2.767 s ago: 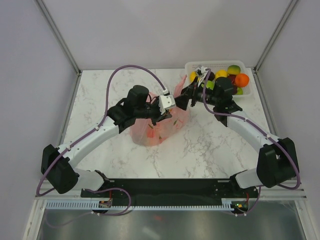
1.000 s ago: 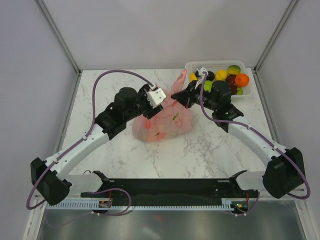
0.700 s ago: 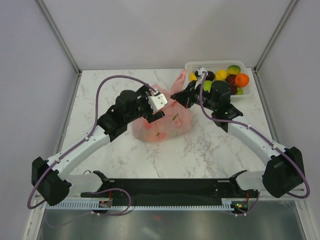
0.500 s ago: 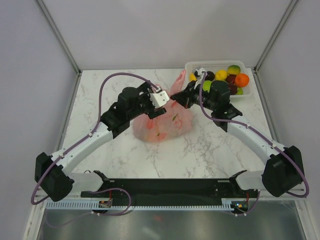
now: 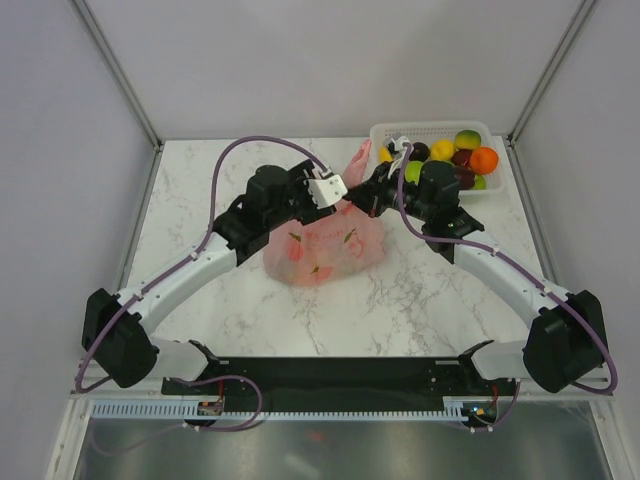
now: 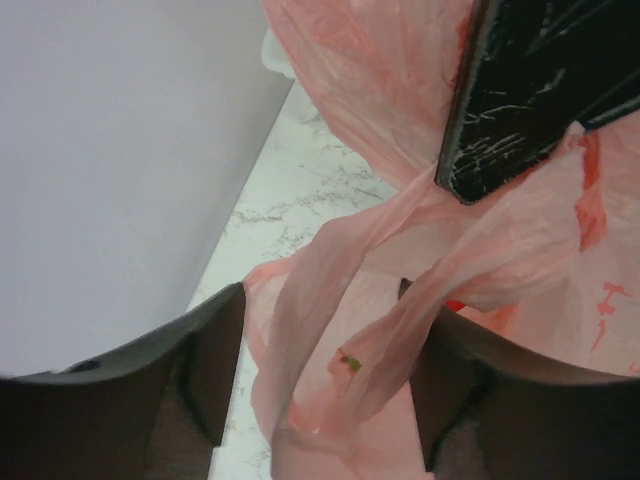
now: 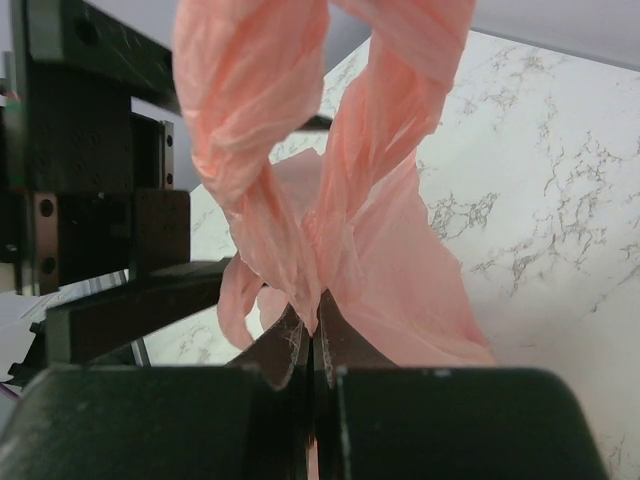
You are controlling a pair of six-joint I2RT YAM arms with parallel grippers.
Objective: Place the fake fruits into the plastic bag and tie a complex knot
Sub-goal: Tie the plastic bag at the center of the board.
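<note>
The thin translucent pink plastic bag (image 5: 322, 248) sits mid-table on the white marble tabletop (image 5: 200, 190). The right gripper (image 7: 312, 340) is clamped on its twisted handles. The left gripper (image 6: 320, 385) stands spread, with handle strands passing between its fingers. Glossy fake fruits (image 5: 462, 155) lie in the white lattice basket (image 5: 435, 127).

Two arms, white link shells with bulky black joint housings: left arm (image 5: 190, 275), right arm (image 5: 500, 270). Purple cable (image 5: 265, 141) loops along each one. Small white camera block (image 5: 325, 190) at each wrist. Both bolted to a black base rail (image 5: 330, 375). Left pincer fingers (image 6: 205, 370) matte black, flat-sided.
</note>
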